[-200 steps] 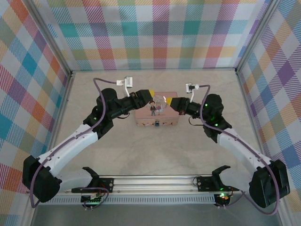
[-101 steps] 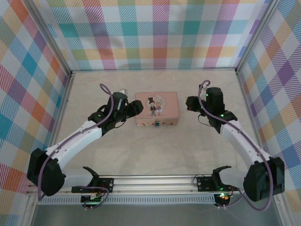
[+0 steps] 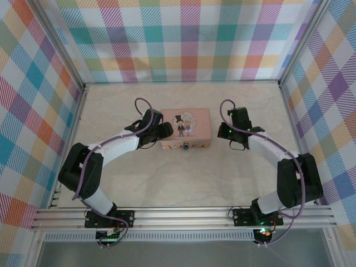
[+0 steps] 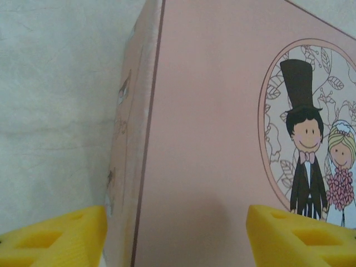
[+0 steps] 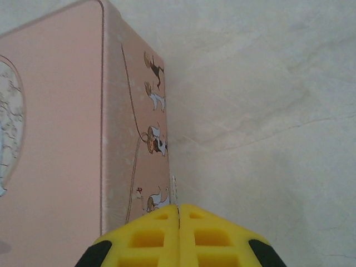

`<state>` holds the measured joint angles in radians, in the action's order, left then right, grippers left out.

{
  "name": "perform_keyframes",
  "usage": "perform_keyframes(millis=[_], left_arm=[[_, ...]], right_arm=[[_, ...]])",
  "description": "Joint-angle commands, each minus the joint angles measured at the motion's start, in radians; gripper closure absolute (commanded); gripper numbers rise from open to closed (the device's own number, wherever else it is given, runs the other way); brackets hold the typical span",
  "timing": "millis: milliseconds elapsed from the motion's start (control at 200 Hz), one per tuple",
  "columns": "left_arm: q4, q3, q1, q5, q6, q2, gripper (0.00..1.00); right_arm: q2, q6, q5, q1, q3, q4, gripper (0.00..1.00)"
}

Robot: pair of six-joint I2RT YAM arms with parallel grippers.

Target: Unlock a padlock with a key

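Left fingers gape open across the pink tin edge; right fingers pressed shut beside it.

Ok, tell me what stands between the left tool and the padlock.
The left end of the pink tin: the open left tool straddles that edge, while the padlock sits on the tin's near face, round the corner.

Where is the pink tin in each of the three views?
Top external: pink tin near the picture's centre.
Left wrist: centre and right, lid towards camera.
Right wrist: left half, its side wall central.
Shared landmark: the lid's oval wedding drawing.
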<state>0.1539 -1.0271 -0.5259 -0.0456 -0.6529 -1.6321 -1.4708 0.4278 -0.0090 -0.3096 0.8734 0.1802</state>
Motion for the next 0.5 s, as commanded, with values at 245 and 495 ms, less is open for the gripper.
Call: perform_keyframes(millis=[245, 495], left_arm=[[-0.108, -0.101, 0.027, 0.050, 0.037, -0.086, 0.33], [-0.115, -0.181, 0.064, 0.089, 0.058, -0.163, 0.31]], right_arm=[[-0.070, 0.006, 0.018, -0.106, 0.017, -0.007, 1.00], [-0.043, 0.041, 0.014, -0.155, -0.005, -0.002, 1.00]])
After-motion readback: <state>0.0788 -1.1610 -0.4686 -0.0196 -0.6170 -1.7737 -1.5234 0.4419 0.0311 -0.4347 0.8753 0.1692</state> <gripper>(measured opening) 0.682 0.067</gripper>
